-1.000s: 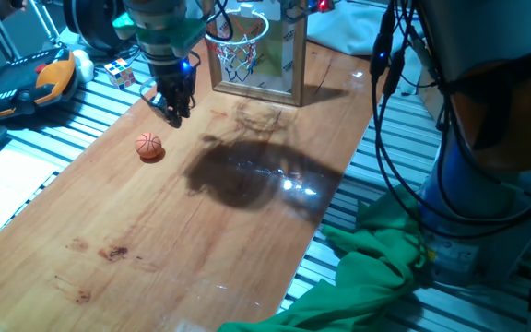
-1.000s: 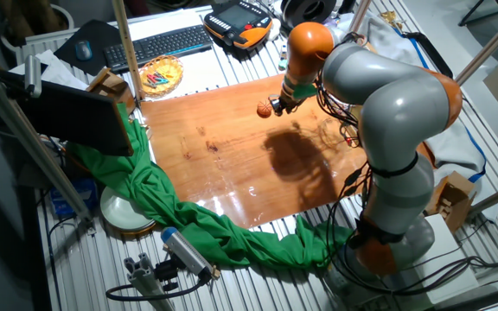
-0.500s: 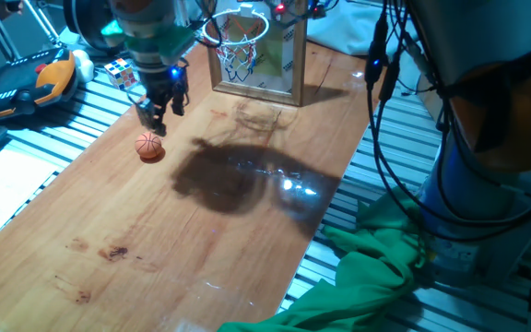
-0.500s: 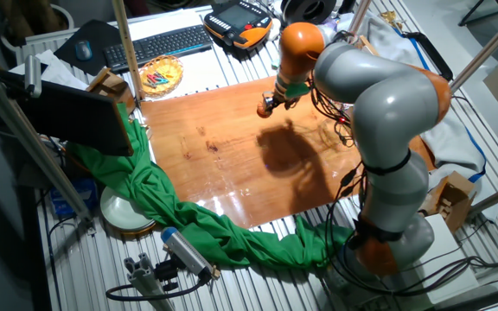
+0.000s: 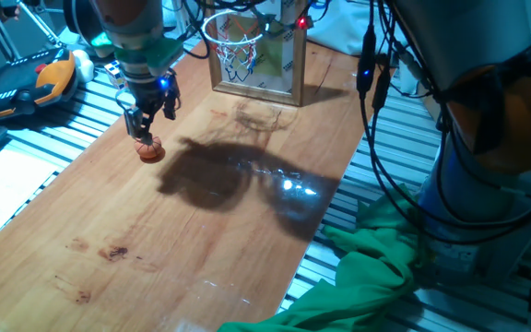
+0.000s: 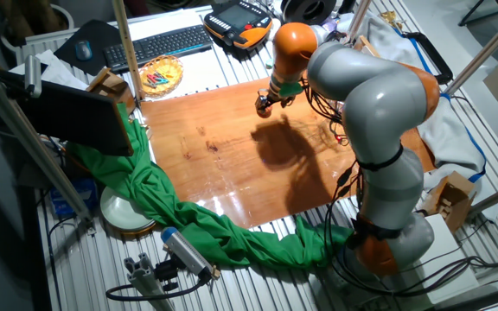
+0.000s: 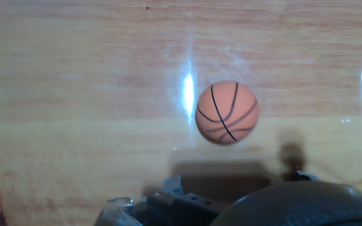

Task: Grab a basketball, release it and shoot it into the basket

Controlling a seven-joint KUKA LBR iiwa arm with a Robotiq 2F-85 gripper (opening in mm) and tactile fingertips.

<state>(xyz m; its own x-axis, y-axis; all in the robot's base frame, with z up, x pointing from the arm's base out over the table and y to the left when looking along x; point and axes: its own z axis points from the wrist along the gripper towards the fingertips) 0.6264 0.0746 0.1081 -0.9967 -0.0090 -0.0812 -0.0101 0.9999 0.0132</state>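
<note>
Now the gripper [image 5: 143, 132] hangs directly over the ball [image 5: 148, 148], having slid from upper centre toward the left; its fingers are spread. Ball sits on the table [image 5: 201, 240], ungrabbed. Hoop [image 5: 237, 37] stands top centre; descent seems next.

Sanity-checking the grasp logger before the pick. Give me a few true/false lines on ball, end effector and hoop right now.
1. The basketball lies on the wooden table. True.
2. The end effector already holds the ball off the table. False: it hangs just above the ball, which lies free in the hand view.
3. The basket stands at the far end of the table, beyond the ball. True.
4. The ball is inside the net. False: it is on the bare wood, apart from the hoop.
5. A green cloth hangs off the table's edge. True.
</note>
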